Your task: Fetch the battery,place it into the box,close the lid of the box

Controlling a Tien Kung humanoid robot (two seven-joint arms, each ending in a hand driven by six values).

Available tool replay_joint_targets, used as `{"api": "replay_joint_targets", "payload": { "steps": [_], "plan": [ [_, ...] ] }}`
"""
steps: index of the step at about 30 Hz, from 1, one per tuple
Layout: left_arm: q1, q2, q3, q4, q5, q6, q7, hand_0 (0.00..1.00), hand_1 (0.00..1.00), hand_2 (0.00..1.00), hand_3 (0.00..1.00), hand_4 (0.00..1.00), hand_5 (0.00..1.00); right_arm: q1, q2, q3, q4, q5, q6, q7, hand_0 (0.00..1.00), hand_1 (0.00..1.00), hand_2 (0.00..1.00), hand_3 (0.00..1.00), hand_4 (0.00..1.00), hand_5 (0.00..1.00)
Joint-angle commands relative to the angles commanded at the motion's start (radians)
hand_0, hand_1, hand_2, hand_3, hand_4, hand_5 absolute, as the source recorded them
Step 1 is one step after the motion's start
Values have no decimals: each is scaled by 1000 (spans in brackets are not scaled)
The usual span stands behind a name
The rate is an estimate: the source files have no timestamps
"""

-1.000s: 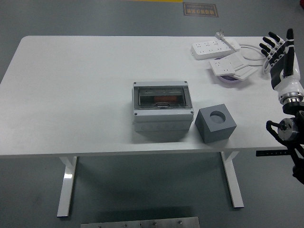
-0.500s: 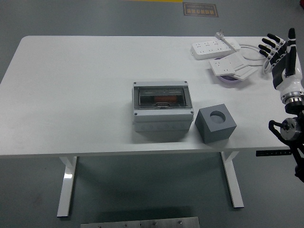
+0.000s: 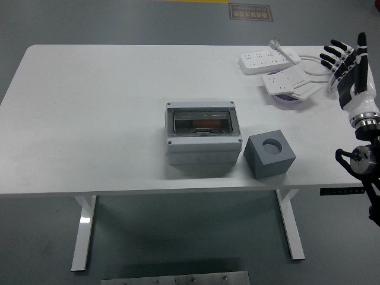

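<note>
Lidded box, perhaps orange contents

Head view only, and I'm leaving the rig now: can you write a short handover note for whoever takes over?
Right hand: raised at the table's right edge, fingers spread, holding nothing.
Left hand: not in view.
Box: middle of the table, clear lid lying down over it; something orange shows through the lid, too unclear to name.
Grey block with a round hole: just right of the box.
Power strips: far right corner, over something purple.
Done: the lid looks closed.
Left: no battery can be picked out on the table; check whether it is already inside the box.
</note>
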Motion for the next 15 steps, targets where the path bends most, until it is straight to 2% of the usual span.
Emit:
{"api": "replay_joint_targets", "payload": {
  "steps": [15],
  "plan": [
    [57,9,0,0,10,-16,7,576,719,650,595,686,197,-3,6,-15,36,-9,-8,-2,780,685,684,671,998,998]
  ]
}}
